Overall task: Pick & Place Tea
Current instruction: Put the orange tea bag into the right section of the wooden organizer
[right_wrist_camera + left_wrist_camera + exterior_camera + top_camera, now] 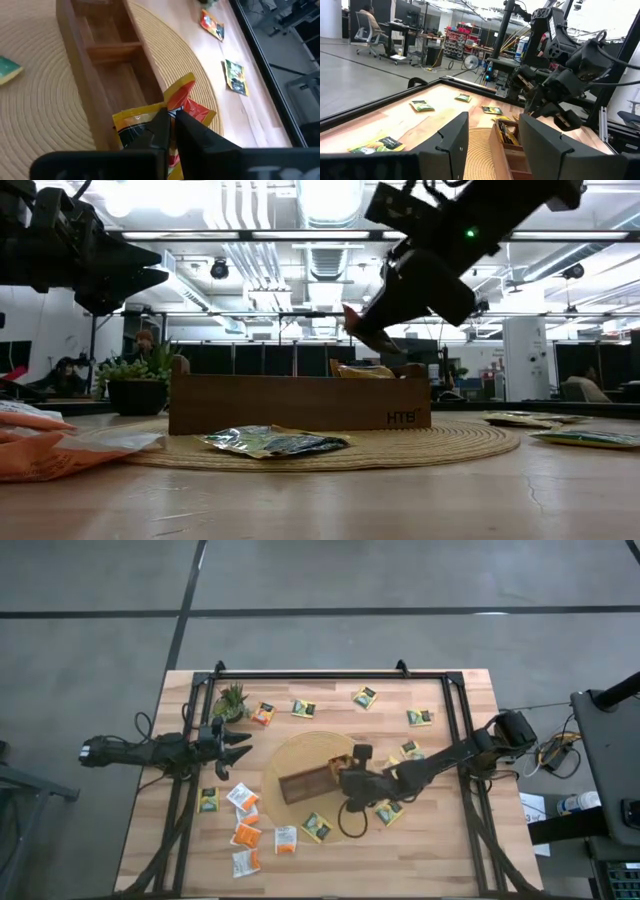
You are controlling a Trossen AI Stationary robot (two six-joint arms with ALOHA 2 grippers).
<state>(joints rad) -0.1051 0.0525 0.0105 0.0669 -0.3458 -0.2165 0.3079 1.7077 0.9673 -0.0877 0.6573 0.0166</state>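
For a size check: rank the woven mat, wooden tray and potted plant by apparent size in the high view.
1. Woven mat
2. Wooden tray
3. Potted plant
The right arm hides part of the tray.

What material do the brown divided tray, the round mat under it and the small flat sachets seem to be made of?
Brown divided tray: apparently wood, matte, with visible grain and plain dividers.
Round beige mat: looks like woven or coiled plant fibre, given its concentric ribbed rings.
Small flat sachets, such as the yellow and dark one on the mat: probably glossy foil or plastic film, since it reflects light and wrinkles.
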